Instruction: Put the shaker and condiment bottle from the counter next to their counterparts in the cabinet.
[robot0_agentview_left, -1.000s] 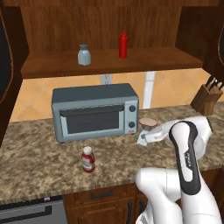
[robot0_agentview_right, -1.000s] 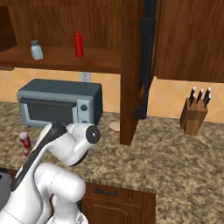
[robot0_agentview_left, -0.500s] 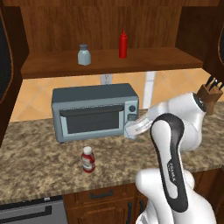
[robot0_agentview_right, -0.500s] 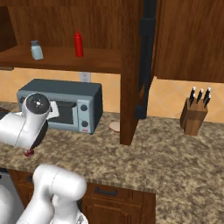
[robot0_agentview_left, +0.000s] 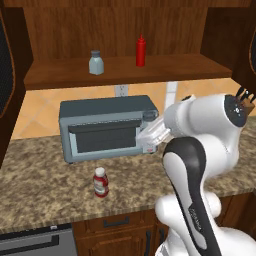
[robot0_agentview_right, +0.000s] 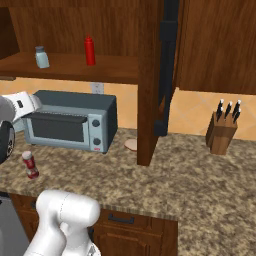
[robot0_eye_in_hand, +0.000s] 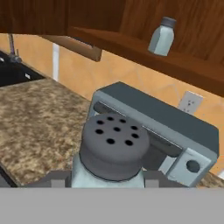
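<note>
1. The gripper (robot0_eye_in_hand: 109, 183) is seen in the hand view closed on the shaker (robot0_eye_in_hand: 113, 153); the grey perforated cap faces the camera and the pale body is pinched between the jaws at the bottom of the view.
2. In the left base view the white arm rises from the lower right, bends at a dark elbow joint and reaches left. The hand is held above the counter (robot0_agentview_left: 45, 185), in front of the right end of the toaster oven (robot0_agentview_left: 107, 127).
3. In the right base view the white hand shows at the left edge, level with the top of the toaster oven (robot0_agentview_right: 72, 125). The held shaker cannot be made out there.
4. The condiment bottle (robot0_agentview_left: 101, 182) stands upright on the counter near its front edge, in front of the toaster oven and apart from it. It is also seen in the right base view (robot0_agentview_right: 30, 165).
5. On the cabinet (robot0_agentview_left: 125, 30) shelf board the twin shaker (robot0_agentview_left: 96, 62) stands upright left of centre; the red squeeze bottle (robot0_agentview_left: 141, 50) stands to its right, near the back panel. The two are apart.
6. A knife block (robot0_agentview_right: 223, 131) stands on the counter at the right, well apart from the toaster oven.
7. A wall outlet (robot0_agentview_left: 120, 90) is seen on the tan backsplash above the toaster oven.
</note>
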